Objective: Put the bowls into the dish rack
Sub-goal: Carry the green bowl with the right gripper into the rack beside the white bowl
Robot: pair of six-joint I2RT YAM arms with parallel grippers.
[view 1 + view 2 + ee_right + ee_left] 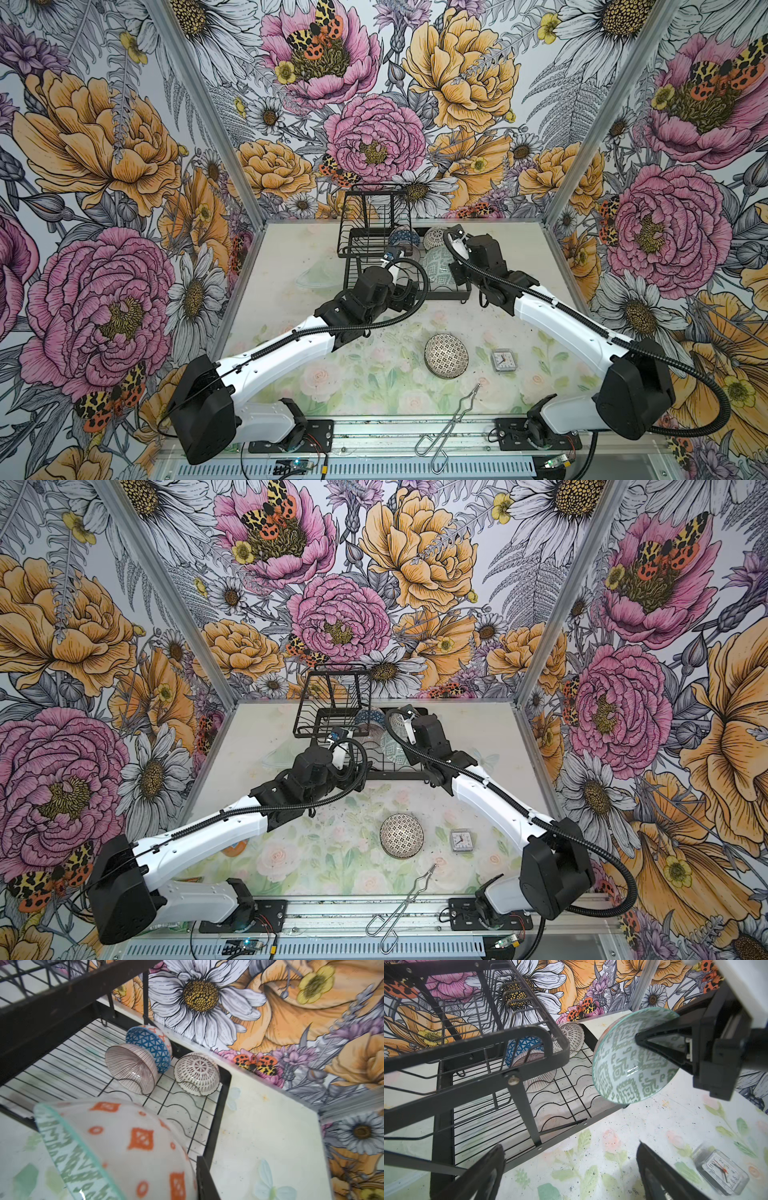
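Note:
The black wire dish rack stands at the back of the table. On its lower tray a blue-triangle bowl, a pink-striped bowl and a black-white dotted bowl lean on edge. My right gripper is shut on the rim of the green-grey maze bowl, holding it tilted over the tray's right front part. One finger is inside the bowl. My left gripper is open and empty above the table by the rack's front edge. A black-white mosaic bowl lies upside down on the table in front.
A clear glass dish sits left of the rack. A small clock lies right of the mosaic bowl, and metal tongs lie at the table's front edge. The rack's raised upper shelf overhangs the tray's left side.

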